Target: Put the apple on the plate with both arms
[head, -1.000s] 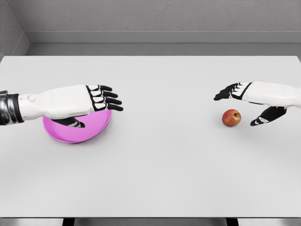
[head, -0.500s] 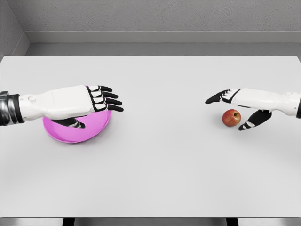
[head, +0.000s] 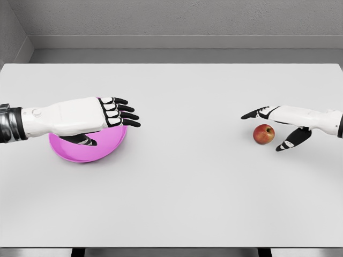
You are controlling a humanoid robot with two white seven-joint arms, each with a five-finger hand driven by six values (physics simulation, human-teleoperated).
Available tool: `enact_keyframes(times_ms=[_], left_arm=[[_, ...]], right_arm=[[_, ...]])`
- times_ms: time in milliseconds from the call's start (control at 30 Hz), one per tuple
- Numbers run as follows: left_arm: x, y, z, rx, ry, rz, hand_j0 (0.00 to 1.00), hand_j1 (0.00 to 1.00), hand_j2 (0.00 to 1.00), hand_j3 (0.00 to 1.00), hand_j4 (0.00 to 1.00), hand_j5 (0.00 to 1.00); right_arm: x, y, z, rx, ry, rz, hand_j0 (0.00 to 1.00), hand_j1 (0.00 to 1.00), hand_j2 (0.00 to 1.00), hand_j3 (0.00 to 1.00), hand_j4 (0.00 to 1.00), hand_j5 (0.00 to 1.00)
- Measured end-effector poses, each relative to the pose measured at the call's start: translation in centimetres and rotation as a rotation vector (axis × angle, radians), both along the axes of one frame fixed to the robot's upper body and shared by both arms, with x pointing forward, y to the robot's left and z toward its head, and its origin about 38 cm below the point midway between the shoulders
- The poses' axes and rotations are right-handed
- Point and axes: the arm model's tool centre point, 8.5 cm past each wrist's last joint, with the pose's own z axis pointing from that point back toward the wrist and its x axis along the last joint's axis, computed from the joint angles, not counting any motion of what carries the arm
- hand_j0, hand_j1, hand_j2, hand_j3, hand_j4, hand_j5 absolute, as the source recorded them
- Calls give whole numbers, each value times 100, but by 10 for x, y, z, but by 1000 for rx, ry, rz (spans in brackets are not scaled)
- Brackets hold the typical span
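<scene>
White bench [head: 177, 203] all the way across the near half, nothing on it down by the near edge. Moving up to mid-depth, here's the action on 2 sides.

Over by the right edge sits the red apple [head: 263, 134], resting on the bench, and the right robot hand [head: 270, 128] is spread wide around it: fingers [head: 254, 114] reaching past its far side, thumb [head: 289, 142] hanging off its near right. Open, holding nothing, and I can't tell whether any pad is actually touching the fruit.

Here's the worry. That apple is round and free to roll. If the fingers close unevenly, or the thumb arrives first, it could squirt out toward the left or off toward the near edge. The hand comes in flat and low, so a pinch on the upper half may just push the apple down and away.

Toward the left edge, the pink plate [head: 88, 144] lies under the left robot hand [head: 110, 120], fingers straight and relaxed, thumb tucked beneath, gripping nothing I can see. Apple and plate are well apart, so a long carry or a handover lies ahead, and that hovering hand partly covers the landing spot.

Against half a second ago: the right robot hand has pulled back slightly toward the right edge and sunk lower, the fingers flatter beside the apple. Apple, plate and left arm haven't budged.
</scene>
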Motion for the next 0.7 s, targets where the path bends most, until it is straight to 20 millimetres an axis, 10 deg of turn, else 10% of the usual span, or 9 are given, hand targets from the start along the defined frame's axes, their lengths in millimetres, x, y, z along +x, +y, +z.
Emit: enact_keyframes(times_ms=[700], left_arm=[[0, 0, 0, 2, -1, 1, 100, 100, 100, 100, 100, 100]], right_arm=[[6, -5, -28, 0, 65, -47, 100, 100, 100, 100, 100, 100]])
